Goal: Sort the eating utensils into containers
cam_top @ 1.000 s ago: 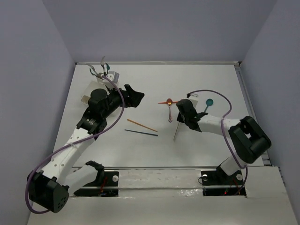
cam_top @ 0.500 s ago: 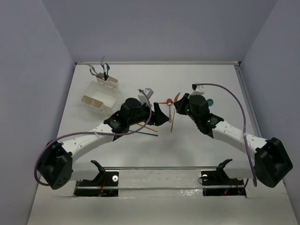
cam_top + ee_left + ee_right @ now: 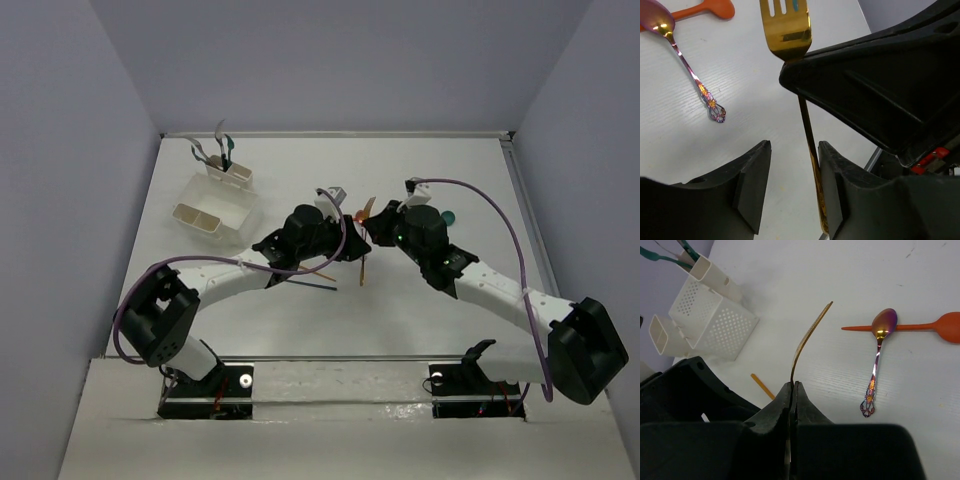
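Observation:
My right gripper [image 3: 793,385] is shut on a gold fork [image 3: 807,335], held above the table with its tines up [image 3: 788,30]. My left gripper [image 3: 793,147] is open around the fork's handle: the handle lies against one finger, with a gap to the other. In the top view both grippers [image 3: 352,245] [image 3: 380,228] meet at the fork [image 3: 365,262] mid-table. An iridescent purple spoon [image 3: 879,347] lies across an orange spoon [image 3: 920,326]. A teal spoon [image 3: 446,217] lies beside the right arm. The perforated white containers [image 3: 212,212] stand at the back left.
The narrow container [image 3: 229,175] holds teal and pale utensils [image 3: 226,145]. An orange stick [image 3: 761,385] and a dark blue stick [image 3: 310,285] lie under the left arm. Grey walls close the table's left, back and right edges.
My left arm has swung right from the containers to the fork, and its jaws have narrowed around the handle. The right gripper has lifted the fork and kept it.

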Robot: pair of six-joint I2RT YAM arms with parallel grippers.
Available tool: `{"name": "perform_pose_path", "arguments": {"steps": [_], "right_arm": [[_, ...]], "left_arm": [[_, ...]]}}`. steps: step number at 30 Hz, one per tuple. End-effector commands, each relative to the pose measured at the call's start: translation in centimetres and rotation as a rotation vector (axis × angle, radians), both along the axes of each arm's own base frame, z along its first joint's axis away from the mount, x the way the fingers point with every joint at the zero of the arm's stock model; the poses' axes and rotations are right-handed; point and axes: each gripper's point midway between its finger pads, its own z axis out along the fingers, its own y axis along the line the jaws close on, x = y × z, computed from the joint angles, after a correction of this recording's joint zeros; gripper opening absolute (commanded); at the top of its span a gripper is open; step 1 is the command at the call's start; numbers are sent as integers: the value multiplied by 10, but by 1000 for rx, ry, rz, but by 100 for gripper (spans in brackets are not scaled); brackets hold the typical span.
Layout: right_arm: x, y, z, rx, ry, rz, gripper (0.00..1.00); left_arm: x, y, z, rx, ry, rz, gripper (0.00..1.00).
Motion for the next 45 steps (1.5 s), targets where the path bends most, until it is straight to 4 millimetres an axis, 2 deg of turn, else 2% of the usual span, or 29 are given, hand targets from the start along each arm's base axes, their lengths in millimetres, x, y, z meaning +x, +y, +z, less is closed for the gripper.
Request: {"name": "perform_pose_path", "arguments": {"steps": [1,5,9,10,11,17,20,22,23,24,26,28,29,33,34,35,37,38,40,41,44,45], "right_arm": [[-8,13,20,72,-58,55,0],[-9,14,18,80,-56,64,0],[-11,20,15,76,-46,79,0],[-11,20,13,73,-42,79,0],[-11,20,10,72,-38,80,0],[-11,22,6,53,-25,97,1],[-10,15,8,27,-8,62,23],[-10,7,16,18,-15,27,33],[-10,5,20,19,-22,20,41],[-11,3,22,18,-24,14,41],[-14,0,34,25,-41,17,57],[-17,-3,40,23,-48,15,60],[-21,-7,49,33,-68,12,60],[-34,-22,75,71,-130,-6,60],[-37,-24,78,73,-142,-5,60],[-41,-27,81,71,-153,-3,60],[-41,-31,76,56,-149,-15,60],[-40,-32,72,49,-146,-19,60],[-37,-33,56,29,-130,-35,59],[-37,-32,52,31,-124,-34,59],[-38,-29,35,31,-113,-18,58],[-40,-30,27,26,-104,-15,58]], "left_arm": [[12,-14,43,-103,-104,-2,41],[15,-16,42,-99,-107,0,24],[18,-17,42,-92,-120,4,14],[18,-18,41,-90,-120,-2,10],[18,-19,40,-82,-118,-8,0],[25,-17,40,-51,-131,17,0],[31,-7,42,-21,-157,71,0],[44,3,49,-25,-183,144,0],[52,8,52,-34,-187,169,0],[53,8,54,-43,-186,174,0],[66,13,60,-53,-194,214,0],[73,17,64,-53,-200,237,0],[78,21,68,-52,-209,259,0],[107,59,84,-54,-232,380,0],[123,82,88,-50,-238,441,0],[132,95,106,-70,-263,481,0],[151,123,126,-54,-312,583,0],[166,147,148,-32,-357,683,0],[182,171,162,68,-425,762,0],[193,192,185,81,-473,824,0],[209,233,201,204,-557,903,0],[216,264,210,253,-579,994,0]]}}
